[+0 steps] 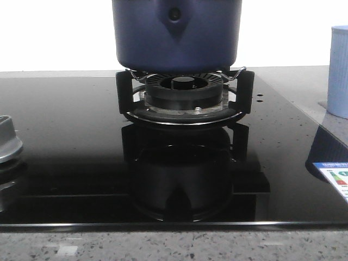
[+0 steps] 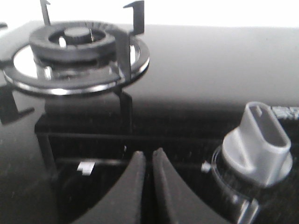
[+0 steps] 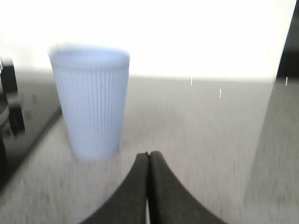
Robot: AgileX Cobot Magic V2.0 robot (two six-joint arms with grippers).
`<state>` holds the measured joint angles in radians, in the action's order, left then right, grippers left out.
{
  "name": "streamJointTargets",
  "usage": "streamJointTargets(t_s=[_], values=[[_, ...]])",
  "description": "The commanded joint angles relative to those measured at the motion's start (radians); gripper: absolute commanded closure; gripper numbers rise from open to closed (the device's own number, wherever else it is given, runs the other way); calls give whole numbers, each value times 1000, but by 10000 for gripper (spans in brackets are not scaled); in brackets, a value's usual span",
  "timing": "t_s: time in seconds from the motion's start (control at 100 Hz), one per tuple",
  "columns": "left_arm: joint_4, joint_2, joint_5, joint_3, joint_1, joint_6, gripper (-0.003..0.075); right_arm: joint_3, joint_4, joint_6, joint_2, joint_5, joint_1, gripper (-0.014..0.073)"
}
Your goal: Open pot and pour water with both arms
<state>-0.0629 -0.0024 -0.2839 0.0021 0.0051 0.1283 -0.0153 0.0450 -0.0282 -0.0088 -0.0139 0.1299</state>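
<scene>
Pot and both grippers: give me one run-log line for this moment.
pot: on burner | left gripper: shut, empty | right gripper: shut, empty | cup: upright on counter

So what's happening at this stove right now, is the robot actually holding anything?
Nothing is held. The dark blue pot sits on the right burner of the black glass cooktop. The left gripper is shut and empty above the glass, near a grey knob and a bare burner. The right gripper is shut and empty over the counter, facing an upright pale blue cup.
</scene>
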Motion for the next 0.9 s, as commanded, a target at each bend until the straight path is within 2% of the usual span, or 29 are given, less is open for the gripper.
streamJointTargets(t_s=[0.0,0.13,0.21,0.25,0.32,0.35,0.42,0.54,0.71,0.89], values=[[124,-33,198,45,2,1,741,-25,-15,3,-22,230,8,657],[400,-33,352,45,2,1,741,-23,-163,244,-22,271,6,657],[574,-33,415,42,2,1,741,-21,-186,260,-22,238,6,657],[727,-33,417,37,2,1,741,-15,-186,260,-22,226,6,657],[868,-33,429,34,2,1,741,1,-186,260,-22,204,6,657],[882,-33,429,34,2,1,741,14,-186,260,-22,188,6,657],[841,-33,387,26,2,1,741,64,-186,260,-18,111,6,657],[709,-26,215,-49,-8,-1,741,192,-171,244,33,-106,6,657],[529,63,83,-183,-49,-9,740,395,-162,99,204,-413,-7,657],[507,263,-47,-319,-146,-188,740,579,-175,90,398,-737,-23,657]])
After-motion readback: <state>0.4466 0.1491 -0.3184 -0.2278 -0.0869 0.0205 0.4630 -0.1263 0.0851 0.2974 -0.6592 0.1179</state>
